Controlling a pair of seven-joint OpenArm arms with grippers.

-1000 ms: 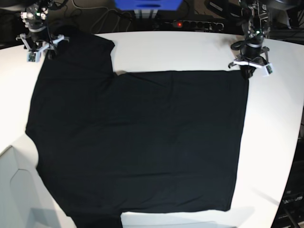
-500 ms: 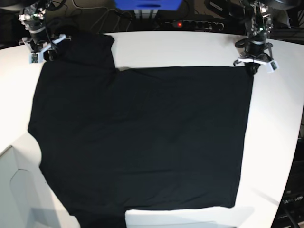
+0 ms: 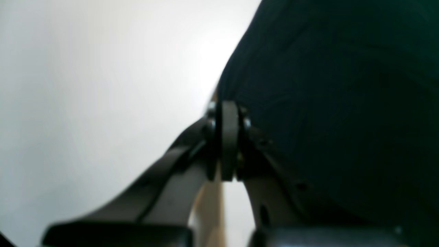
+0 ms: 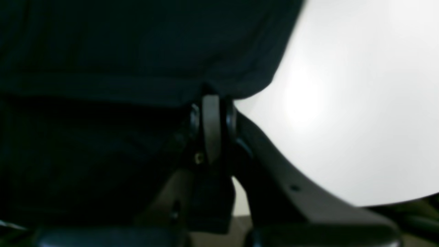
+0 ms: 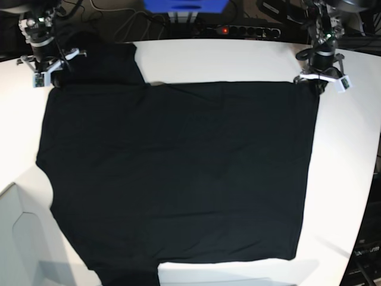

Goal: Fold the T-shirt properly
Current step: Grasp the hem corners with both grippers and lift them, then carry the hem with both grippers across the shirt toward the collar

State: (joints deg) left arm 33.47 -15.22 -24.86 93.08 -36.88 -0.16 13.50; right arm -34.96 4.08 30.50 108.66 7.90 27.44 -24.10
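Observation:
The black T-shirt [image 5: 178, 173] is held up by its far corners, its near part on the white table [image 5: 238, 59], its plain side up; no print or tag shows. My left gripper [image 5: 318, 85] is shut on the shirt's far right corner; in the left wrist view its pads [image 3: 229, 137] pinch the black cloth [image 3: 343, 103]. My right gripper [image 5: 50, 76] is shut on the far left corner by the sleeve; in the right wrist view its pads [image 4: 211, 127] clamp the cloth edge [image 4: 103, 51].
A power strip [image 5: 238, 30] and cables lie behind the table's far edge. A blue box [image 5: 184, 6] stands at the back. The table's curved edges run down the left [image 5: 12, 190] and right [image 5: 366, 196].
The right gripper has shut on its corner, while the left has hardly moved. The shirt's top edge has moved back and stretched straighter and flatter.

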